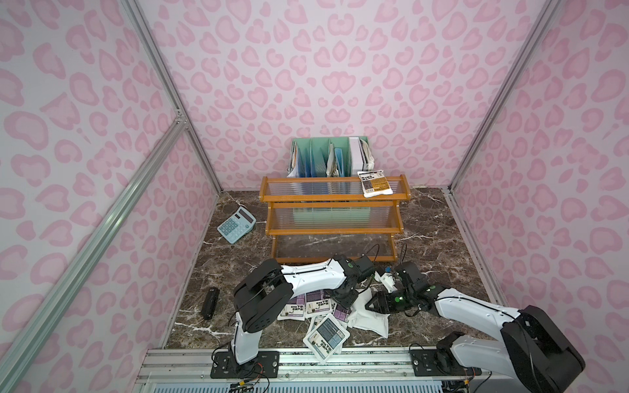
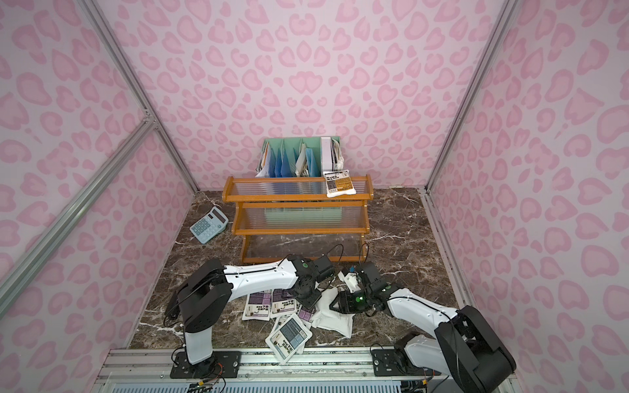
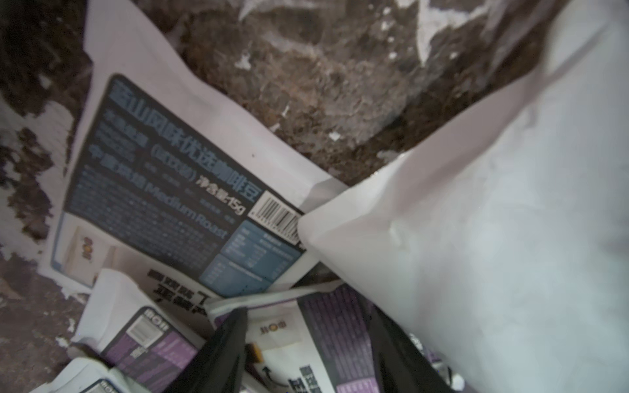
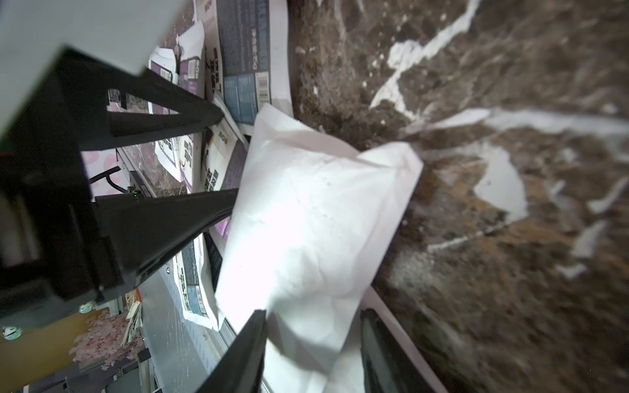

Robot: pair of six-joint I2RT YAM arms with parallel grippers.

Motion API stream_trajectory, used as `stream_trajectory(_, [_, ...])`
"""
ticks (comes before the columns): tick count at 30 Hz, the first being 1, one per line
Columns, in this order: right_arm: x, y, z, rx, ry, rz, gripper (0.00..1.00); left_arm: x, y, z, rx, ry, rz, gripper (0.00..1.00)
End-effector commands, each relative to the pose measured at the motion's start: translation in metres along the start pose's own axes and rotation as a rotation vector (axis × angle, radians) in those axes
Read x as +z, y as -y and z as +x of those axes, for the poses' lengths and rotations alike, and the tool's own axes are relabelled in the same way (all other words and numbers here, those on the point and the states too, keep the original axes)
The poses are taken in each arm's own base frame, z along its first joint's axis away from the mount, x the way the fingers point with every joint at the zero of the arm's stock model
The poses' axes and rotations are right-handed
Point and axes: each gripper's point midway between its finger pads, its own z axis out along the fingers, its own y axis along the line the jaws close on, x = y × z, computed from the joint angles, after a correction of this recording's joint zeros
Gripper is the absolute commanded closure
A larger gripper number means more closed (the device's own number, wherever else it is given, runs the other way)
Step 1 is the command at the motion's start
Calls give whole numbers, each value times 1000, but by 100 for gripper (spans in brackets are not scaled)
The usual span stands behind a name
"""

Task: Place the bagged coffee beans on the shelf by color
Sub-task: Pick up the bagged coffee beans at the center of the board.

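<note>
The left end effector (image 3: 306,318) is set part-open astride a purple pouch (image 3: 340,337), and the right end effector (image 4: 313,316) astride a white-backed pouch (image 4: 313,211), for pickup; grip uncertain.

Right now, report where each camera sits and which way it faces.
Both top views: high above the arms' bases, angled down at table, shelf, pile, left arm and right arm.
Left wrist: on the left arm, close over the pile, facing a grey-blue pouch; its fingers show.
Right wrist: on the right arm, facing a white-backed pouch between its fingers; the left arm's fingers show.
Shared: both wrist views show those two pouches.
</note>
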Motion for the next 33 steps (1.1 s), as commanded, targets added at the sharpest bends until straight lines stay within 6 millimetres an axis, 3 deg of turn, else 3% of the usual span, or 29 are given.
stream_trajectory(1, [3,-7,-9,-36,30,-40,55,5,-6,14,12,-61,-29,38])
stream_trajectory(4, [6,-10,-12,-38,35,-64,63,6,-7,15,14,-59,-35,37])
stream_trajectory(10, [3,-18,-28,-76,69,-68,99,5,-14,16,-6,-44,-70,37])
stream_trajectory(13, [-3,-21,-36,-102,98,-40,100,-7,-34,9,-57,24,-164,37])
stream_trajectory(17, [-16,-14,-53,-138,126,94,100,-43,-72,-4,-202,180,-283,36])
stream_trajectory(20, [-31,-1,-66,-166,128,287,100,-70,-89,-13,-336,292,-233,34])
stream_trajectory(25, [-54,12,-84,-246,89,636,100,-97,-105,-25,-489,386,-109,33])
stream_trajectory(29, [-54,-9,-102,-322,115,693,100,-94,-113,-22,-597,350,-5,33])
stream_trajectory(33, [-52,-47,-115,-395,190,583,100,-93,-123,-16,-684,334,109,35])
